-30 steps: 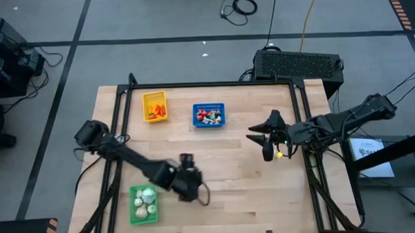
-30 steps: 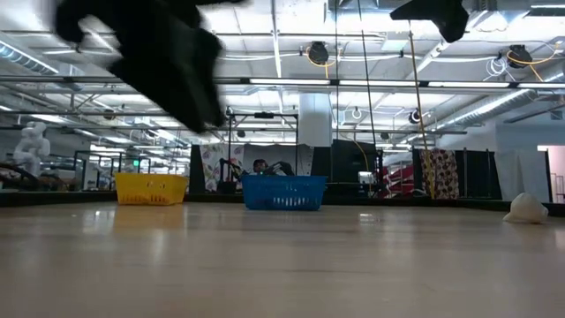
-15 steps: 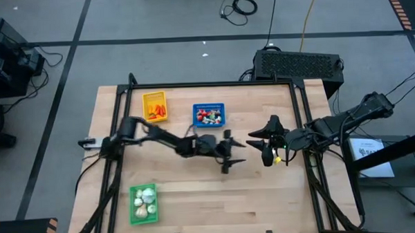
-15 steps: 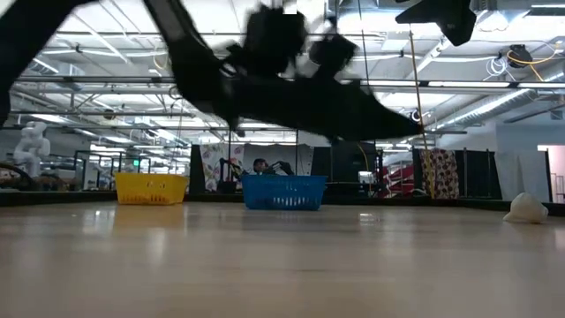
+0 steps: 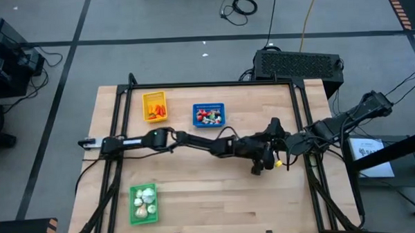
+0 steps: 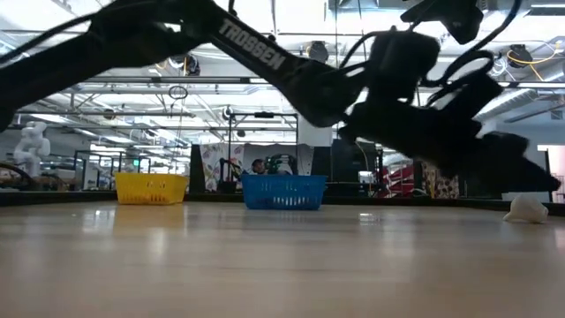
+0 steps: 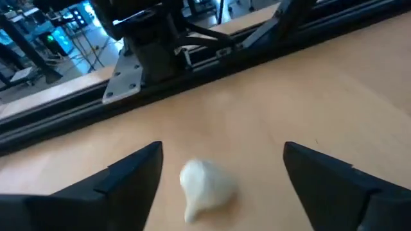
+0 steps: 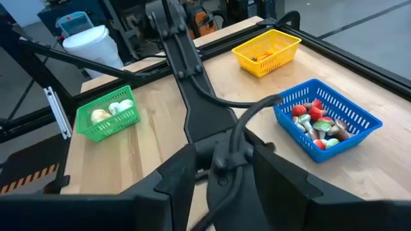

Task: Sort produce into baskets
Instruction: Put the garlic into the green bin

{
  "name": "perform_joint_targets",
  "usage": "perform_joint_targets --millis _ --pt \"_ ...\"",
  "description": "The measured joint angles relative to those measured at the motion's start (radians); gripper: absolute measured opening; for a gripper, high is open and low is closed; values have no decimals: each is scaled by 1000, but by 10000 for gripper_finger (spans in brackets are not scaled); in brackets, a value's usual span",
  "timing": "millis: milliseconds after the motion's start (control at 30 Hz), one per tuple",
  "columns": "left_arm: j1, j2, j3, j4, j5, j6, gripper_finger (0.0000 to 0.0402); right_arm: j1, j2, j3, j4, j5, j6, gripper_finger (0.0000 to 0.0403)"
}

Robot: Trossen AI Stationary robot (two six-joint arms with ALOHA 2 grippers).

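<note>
A whitish garlic bulb [image 7: 205, 186] lies on the wooden table near its right side; it also shows in the low view [image 6: 527, 208]. My left arm stretches across the table. Its gripper [image 7: 223, 151] is open just above the table, one finger on each side of the bulb, touching nothing; in the high view it is at the right [image 5: 257, 164]. My right gripper [image 5: 269, 134] is open and empty, hovering over the left arm's wrist. The yellow basket [image 5: 155, 106] holds orange pieces, the blue basket [image 5: 209, 115] red-and-white pieces, the green basket [image 5: 143, 204] garlic bulbs.
A black rail frame [image 5: 301, 113] runs along the table's edges, close behind the bulb in the left wrist view [image 7: 192, 70]. The yellow and blue baskets stand at the far left and far middle, the green basket at the near left. Bare wood lies between them [image 5: 217, 192].
My left arm has swung from beside the green basket at the near left across the table toward its right edge, stretching out and coming down low over the garlic bulb beside my right gripper.
</note>
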Motion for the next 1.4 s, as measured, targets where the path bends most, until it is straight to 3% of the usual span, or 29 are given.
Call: perform_joint_targets --millis 167,267,533,767,900,1400 --pt "0 64 149 -46 -70 -1 375 0 0 0 -1 0 -1 146" --pt "1 80 163 -45 -15 -63 390 0 0 0 -1 0 -3 146" --pt "0 158 164 7 0 -88 392 -1 -1 0 3 9 -8 146" --pt "27 180 165 34 35 -229 392 -8 -1 0 33 8 -61 146" --pt "45 180 165 2 126 -291 377 -8 -1 0 31 8 -68 146" --pt "42 180 164 2 140 -266 284 -8 -2 0 31 7 -82 146"
